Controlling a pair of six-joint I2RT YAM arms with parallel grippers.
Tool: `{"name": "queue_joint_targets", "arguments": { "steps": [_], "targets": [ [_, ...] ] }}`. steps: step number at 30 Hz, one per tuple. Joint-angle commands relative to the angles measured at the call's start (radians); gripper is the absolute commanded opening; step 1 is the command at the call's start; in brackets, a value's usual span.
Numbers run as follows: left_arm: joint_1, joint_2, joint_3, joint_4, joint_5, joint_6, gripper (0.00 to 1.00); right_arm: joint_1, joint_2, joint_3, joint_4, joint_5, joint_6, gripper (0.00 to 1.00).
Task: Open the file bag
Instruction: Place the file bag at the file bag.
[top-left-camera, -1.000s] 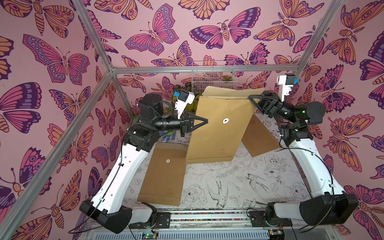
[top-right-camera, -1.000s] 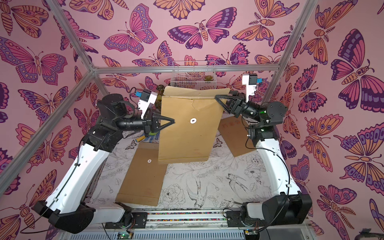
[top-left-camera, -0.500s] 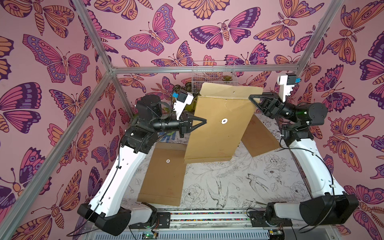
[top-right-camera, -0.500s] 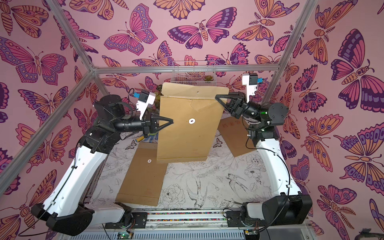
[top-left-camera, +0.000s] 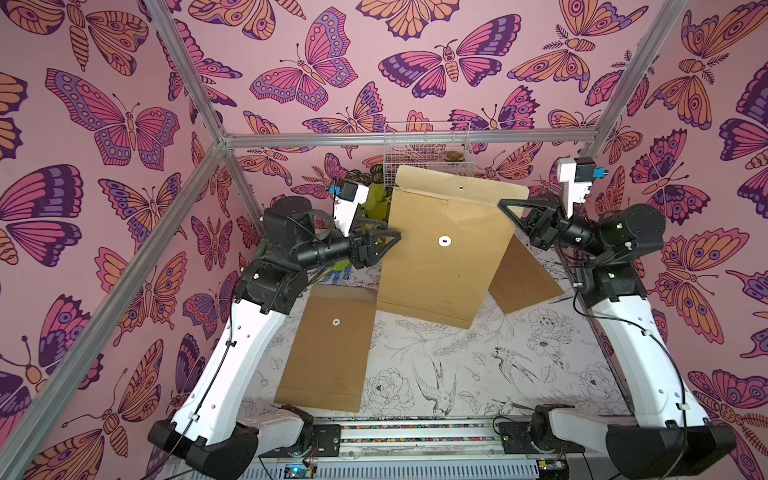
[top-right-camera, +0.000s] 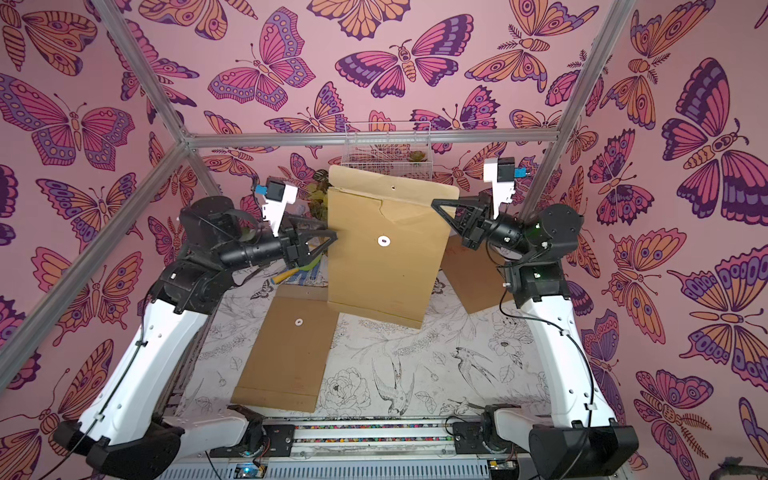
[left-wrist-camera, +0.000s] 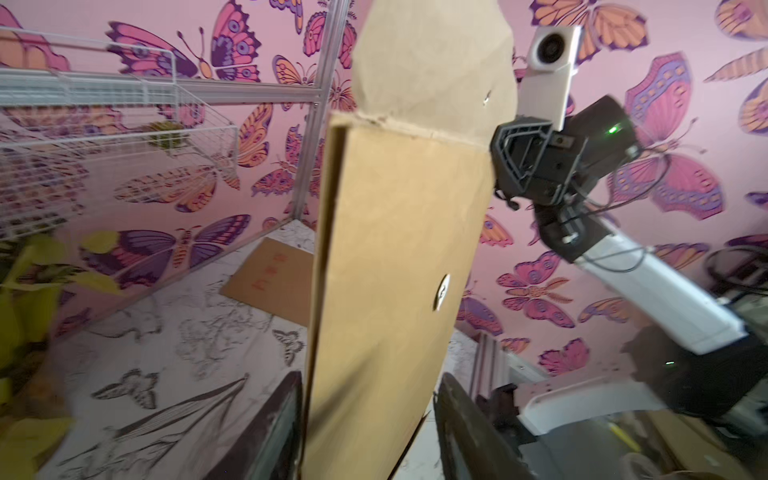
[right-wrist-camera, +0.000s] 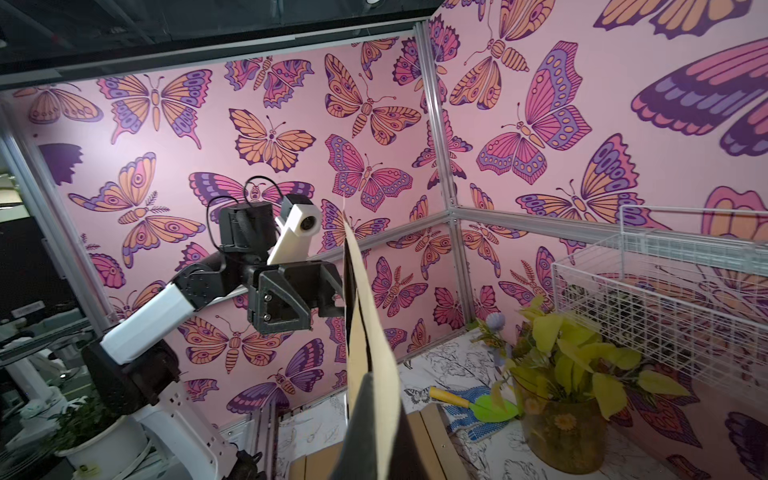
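Note:
The file bag (top-left-camera: 444, 274) (top-right-camera: 386, 274) is a brown paper envelope hanging upright above the table, with its flap (top-left-camera: 457, 183) standing up at the top and a white round fastener (top-left-camera: 444, 240) on its front. My right gripper (top-left-camera: 505, 205) (top-right-camera: 436, 203) (right-wrist-camera: 374, 386) is shut on the bag's upper right edge. My left gripper (top-left-camera: 397, 239) (top-right-camera: 332, 241) (left-wrist-camera: 368, 395) is open around the bag's left edge. In the left wrist view the file bag (left-wrist-camera: 395, 249) passes between the spread jaws, close to one finger (left-wrist-camera: 286, 407).
Two more brown envelopes lie on the flower-print table, one at the front left (top-left-camera: 328, 345) and one at the right (top-left-camera: 523, 282). A white wire basket (top-left-camera: 428, 153) hangs on the back wall, with a potted plant (right-wrist-camera: 561, 374) below it. A green trowel (right-wrist-camera: 478, 407) lies on a blue glove nearby.
My left gripper has opened and let go of the bag's left edge. My right gripper has shut on the bag's right edge, and the bag has tilted slightly.

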Motion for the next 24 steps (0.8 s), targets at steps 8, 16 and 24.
{"name": "queue_joint_targets", "arguments": {
  "steps": [8,16,24],
  "targets": [
    [0.008,-0.125,-0.405,-0.067,-0.452,-0.139,0.69,0.089,-0.100,-0.076,-0.333,0.243,-0.228,0.00],
    [0.023,-0.160,-0.673,-0.069,-0.598,-0.323,0.66,0.239,-0.108,-0.084,-0.517,0.389,-0.368,0.00],
    [0.198,-0.150,-0.841,-0.019,-0.533,-0.428,0.47,0.339,-0.104,-0.101,-0.553,0.428,-0.392,0.00]
  ]
}}
